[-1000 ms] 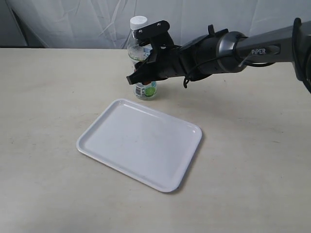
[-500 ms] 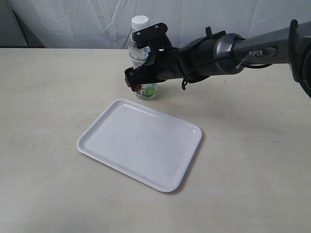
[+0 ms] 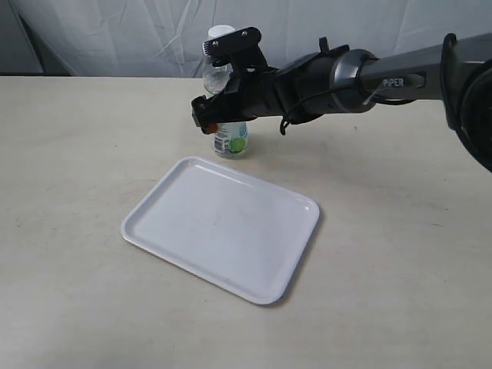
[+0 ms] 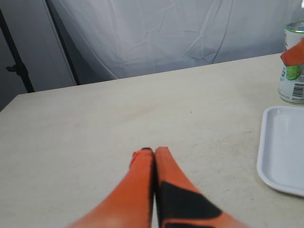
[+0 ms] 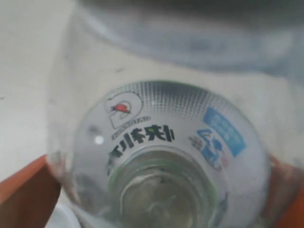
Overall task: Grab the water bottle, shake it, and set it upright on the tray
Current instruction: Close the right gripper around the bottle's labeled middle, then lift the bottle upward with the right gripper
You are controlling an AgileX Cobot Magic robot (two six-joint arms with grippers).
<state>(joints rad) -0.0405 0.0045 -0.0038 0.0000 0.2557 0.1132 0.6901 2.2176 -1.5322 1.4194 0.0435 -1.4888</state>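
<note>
The water bottle (image 3: 231, 141) stands upright on the table just beyond the far edge of the white tray (image 3: 223, 227). Its white cap (image 3: 221, 32) shows above my right gripper (image 3: 219, 81). That gripper is open and reaches in from the right, with one finger on each side of the bottle's body. In the right wrist view the bottle (image 5: 161, 137) fills the picture, with an orange finger (image 5: 21, 190) at its edge. My left gripper (image 4: 154, 151) is shut and empty, held well above bare table, well away from the bottle (image 4: 291, 80) and the tray (image 4: 285, 152).
A white cloth backdrop (image 3: 115, 34) hangs behind the far edge of the beige table (image 3: 69, 154). The right arm (image 3: 369, 77) stretches across the back right of the table. A dark stand pole (image 4: 14, 52) rises beyond the table's far corner.
My right gripper has slid left and slightly up, further around the bottle. The bottle, the tray and the left gripper have not moved.
</note>
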